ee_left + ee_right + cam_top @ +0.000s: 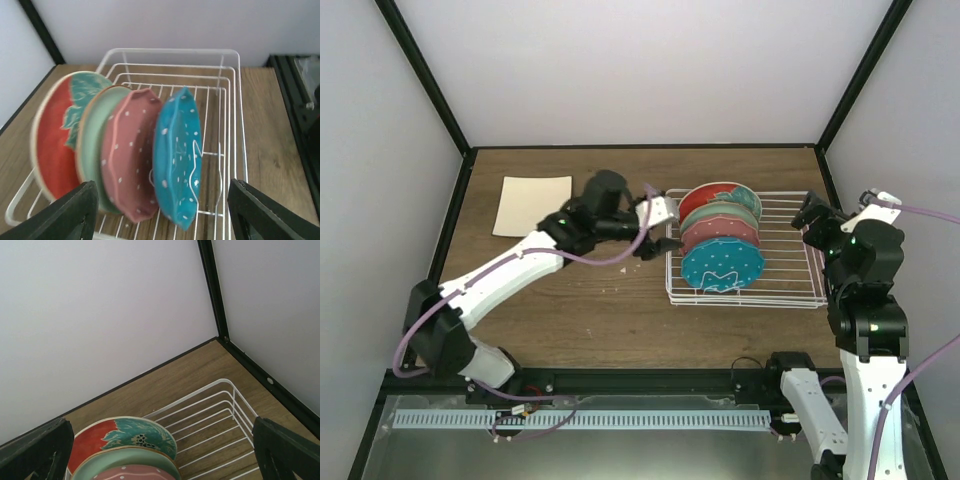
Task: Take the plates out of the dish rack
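The dish rack (790, 262), a white wire basket with raised sides, sits right of centre in the overhead view. Four plates stand on edge at its left end, packed face to face: large red-and-teal plate (52, 145), mint green plate (92, 150), pink scalloped polka-dot plate (130, 160), and glossy blue polka-dot plate (177, 160) at the front. A flat beige square plate (532, 205) lies on the wood-grain bench (580, 310) at upper left.

The left tool (164, 187) is partly open, empty, level with the rack's left side and facing the stack edge-on. The right tool (162, 430) hovers over the rack's right end, wide open and empty.

Judgement: unloading is partly done, and the step in hand is the approach to the plate stack. The next move calls for closing on a plate's thin rim and lifting straight up. The glaze looks slippery.
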`<action>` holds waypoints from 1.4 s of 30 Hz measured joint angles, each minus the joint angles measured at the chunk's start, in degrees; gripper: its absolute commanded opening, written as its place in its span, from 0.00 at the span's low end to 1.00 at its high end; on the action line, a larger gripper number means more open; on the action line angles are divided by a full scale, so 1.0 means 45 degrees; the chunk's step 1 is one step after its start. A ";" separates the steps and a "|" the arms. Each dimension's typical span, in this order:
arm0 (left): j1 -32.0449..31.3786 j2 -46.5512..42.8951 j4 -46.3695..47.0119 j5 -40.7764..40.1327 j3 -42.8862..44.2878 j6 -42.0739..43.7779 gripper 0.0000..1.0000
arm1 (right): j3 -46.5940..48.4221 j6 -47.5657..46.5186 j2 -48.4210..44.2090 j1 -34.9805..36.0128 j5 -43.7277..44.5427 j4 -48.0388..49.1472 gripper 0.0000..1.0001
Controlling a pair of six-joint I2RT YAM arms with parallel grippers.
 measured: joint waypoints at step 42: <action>-0.2618 0.5926 0.0379 -0.3303 0.2997 0.2472 0.04 | 0.1885 -0.1151 -0.0627 0.0005 0.1452 -0.2157 1.00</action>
